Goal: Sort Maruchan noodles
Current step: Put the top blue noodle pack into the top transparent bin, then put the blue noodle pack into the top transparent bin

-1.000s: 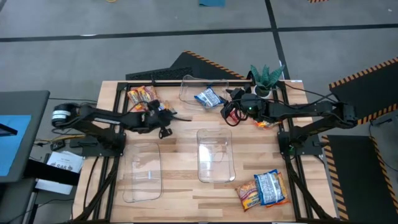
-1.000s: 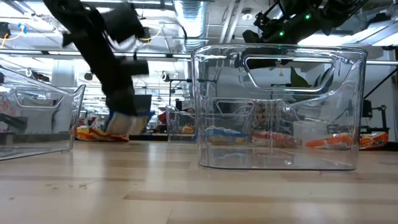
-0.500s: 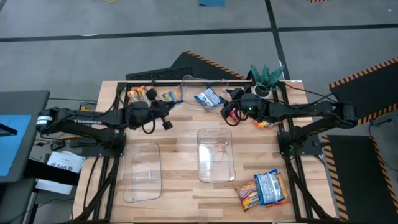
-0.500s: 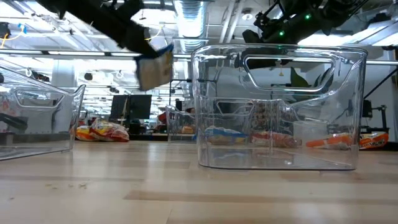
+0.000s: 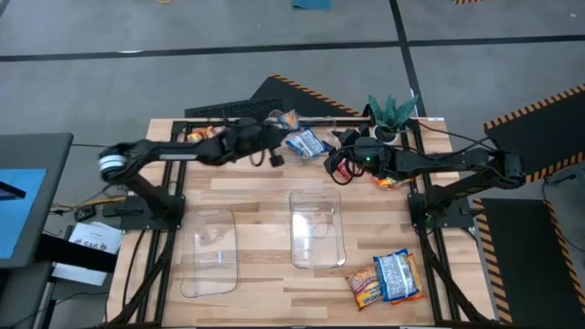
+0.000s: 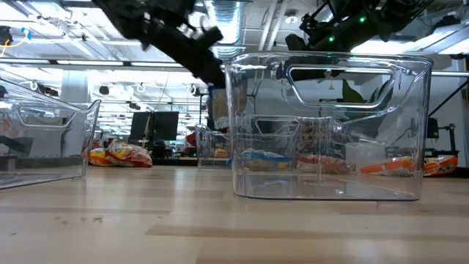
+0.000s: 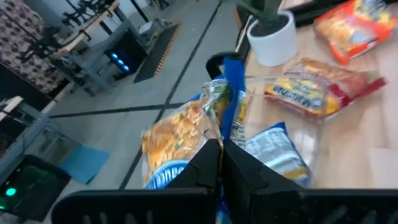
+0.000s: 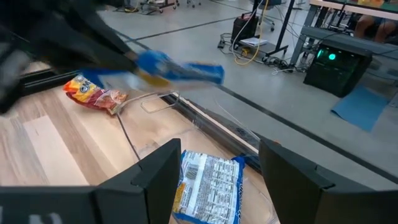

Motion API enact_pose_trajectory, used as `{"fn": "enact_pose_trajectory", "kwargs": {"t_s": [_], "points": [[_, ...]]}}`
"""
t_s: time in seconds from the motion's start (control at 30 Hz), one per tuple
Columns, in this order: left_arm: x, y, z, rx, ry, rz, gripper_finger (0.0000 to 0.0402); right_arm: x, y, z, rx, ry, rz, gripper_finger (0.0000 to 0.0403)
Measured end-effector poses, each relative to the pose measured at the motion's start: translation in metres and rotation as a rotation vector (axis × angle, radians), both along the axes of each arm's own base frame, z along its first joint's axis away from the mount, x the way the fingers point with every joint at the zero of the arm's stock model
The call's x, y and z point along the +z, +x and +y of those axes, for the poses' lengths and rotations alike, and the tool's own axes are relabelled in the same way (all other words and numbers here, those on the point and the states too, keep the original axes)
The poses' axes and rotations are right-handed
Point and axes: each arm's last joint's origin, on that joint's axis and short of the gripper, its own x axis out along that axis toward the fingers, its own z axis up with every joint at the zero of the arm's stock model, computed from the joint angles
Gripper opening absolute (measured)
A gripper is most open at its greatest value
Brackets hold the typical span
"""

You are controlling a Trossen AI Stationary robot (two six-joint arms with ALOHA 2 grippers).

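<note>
My left gripper (image 5: 274, 130) reaches over the far clear bin (image 5: 274, 117) and is shut on a blue-and-yellow Maruchan packet (image 5: 289, 119); the left wrist view shows that packet (image 7: 186, 134) above the bin. Another blue packet (image 5: 306, 143) lies flat in that bin, also visible in the right wrist view (image 8: 208, 186). My right gripper (image 5: 336, 166) hangs open beside the bin's right end, touching nothing; its fingers (image 8: 155, 180) stand wide apart. An orange-red packet (image 5: 203, 134) lies at the table's far left, and another packet (image 5: 388, 181) lies under the right arm. My left gripper pinches the blue packet between its two fingers (image 7: 208, 165) at one edge (image 7: 224, 134), coming roughly level from the table's left. The packet sticks out ahead of the fingers, lifted clear above the far bin.
Two empty clear bins stand nearer, one at the left (image 5: 208, 251) and one in the middle (image 5: 317, 228). Two packets (image 5: 386, 276) lie at the near right corner. A potted plant (image 5: 391, 114) stands at the far edge. Bare wood lies between the bins.
My left gripper has risen from beside the far-left packets and swung toward the table's right and far edge, carrying the blue packet lifted clear until it is over the far bin. My right arm has kept still.
</note>
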Motion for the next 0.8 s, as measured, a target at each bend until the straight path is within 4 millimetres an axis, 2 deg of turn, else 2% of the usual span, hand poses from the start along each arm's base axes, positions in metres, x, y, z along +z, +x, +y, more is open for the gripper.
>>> {"fn": "enact_pose_trajectory", "kwargs": {"t_s": [0.17,0.37,0.63,0.8], "points": [[-0.026,0.027,0.019,0.045,-0.029,0.088,0.0000,0.000,-0.001,-0.001,-0.008,0.000,0.004,0.0240],[-0.044,0.034,0.021,0.049,-0.069,0.165,0.0014,-0.001,-0.001,-0.001,-0.007,0.001,0.007,0.0240],[-0.030,0.024,0.016,0.096,-0.047,0.222,0.0127,-0.001,-0.002,-0.003,-0.030,-0.003,0.011,0.0240],[0.007,0.005,-0.001,0.113,-0.064,0.205,0.0185,0.000,-0.003,-0.003,-0.031,-0.003,0.015,0.0240]]}}
